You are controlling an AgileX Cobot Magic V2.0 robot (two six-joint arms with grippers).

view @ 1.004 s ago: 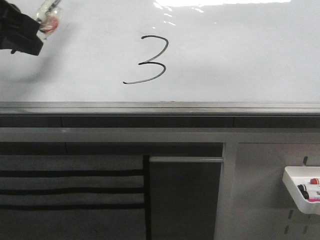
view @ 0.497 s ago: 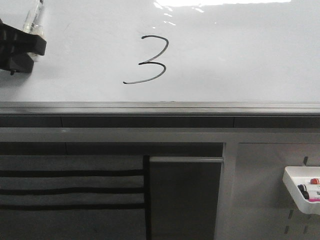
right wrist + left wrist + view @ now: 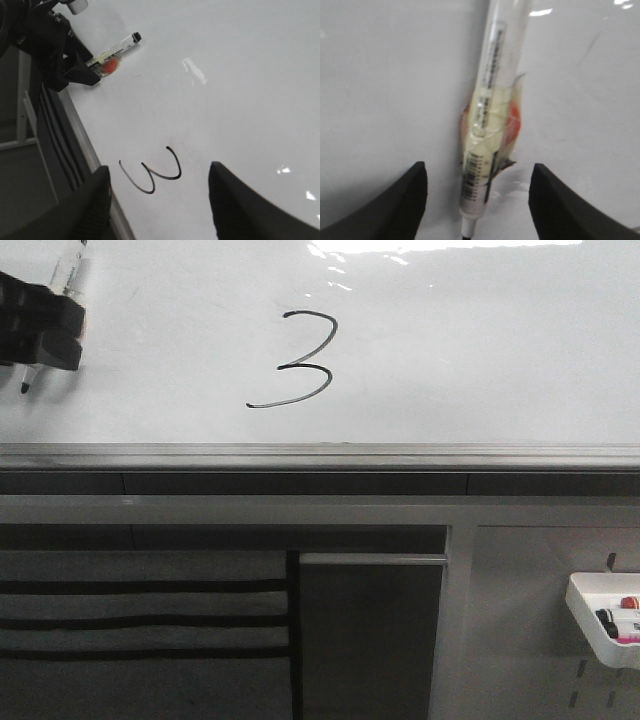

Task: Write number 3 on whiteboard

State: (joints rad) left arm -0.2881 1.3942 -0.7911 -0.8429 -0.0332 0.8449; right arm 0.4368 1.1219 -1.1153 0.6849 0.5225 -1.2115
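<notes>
Thin black hand-drawn 3 [image 3: 297, 359] already sitting on the big glossy white whiteboard [image 3: 480, 350], slightly slanted, long bottom tail sweeping off toward the left arm's side, a fair way above the grey metal ledge [image 3: 320, 455] along the board's lower edge. Looks finished, so writing part judged done

Left black gripper [image 3: 38, 325] way off to the side of the 3, well apart from it, up near the board's edge. Open around a clear-barrelled marker with a taped reddish patch [image 3: 490, 125]; in the left wrist view the two dark fingers [image 3: 395, 205] look wide of the barrel, so not gripping it. Dark tip [image 3: 24, 387] poking out below the gripper, seemingly off the board but can't tell for sure

Right gripper [image 3: 160, 200] hovering over the board near the 3, fingers spread, nothing between them

Handling guess: marker light, stiff, smooth plastic so a bit slippery, taped section probably the best bite. Board rigid, slick, and fresh ink smears easy, so better kept clear of the 3

Over by the grey pegboard panel [image 3: 520, 620], below the ledge, a small white tray [image 3: 600, 625] with a couple more markers, untouched
</notes>
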